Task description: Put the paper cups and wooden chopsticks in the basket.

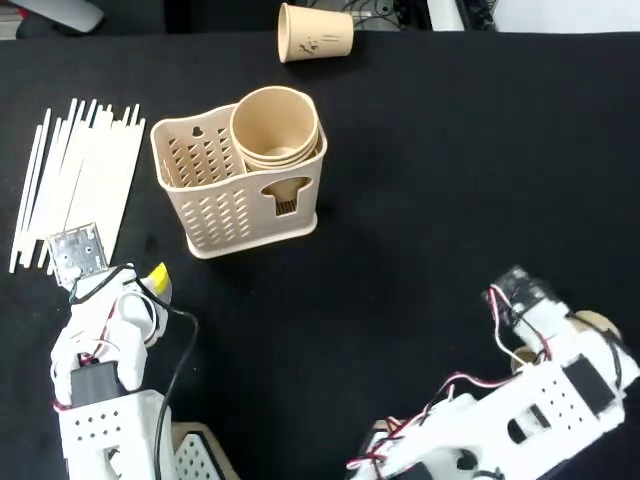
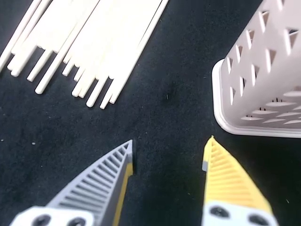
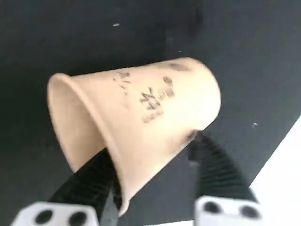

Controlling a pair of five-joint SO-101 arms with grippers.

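Black table carries the basket just ahead of the left tool, whose jaws gape empty. The wooden chopsticks lie fanned ahead on its other side, easy picking. The right tool is closing on a paper cup lying sideways, likely bound for the basket.

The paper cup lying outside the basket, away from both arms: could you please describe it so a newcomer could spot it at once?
On the black table, look past the perforated basket to the far edge. A single paper cup lies there on its side, mouth toward the side of the chopsticks. Unlike the cups stacked upright in the basket, it is alone and toppled.
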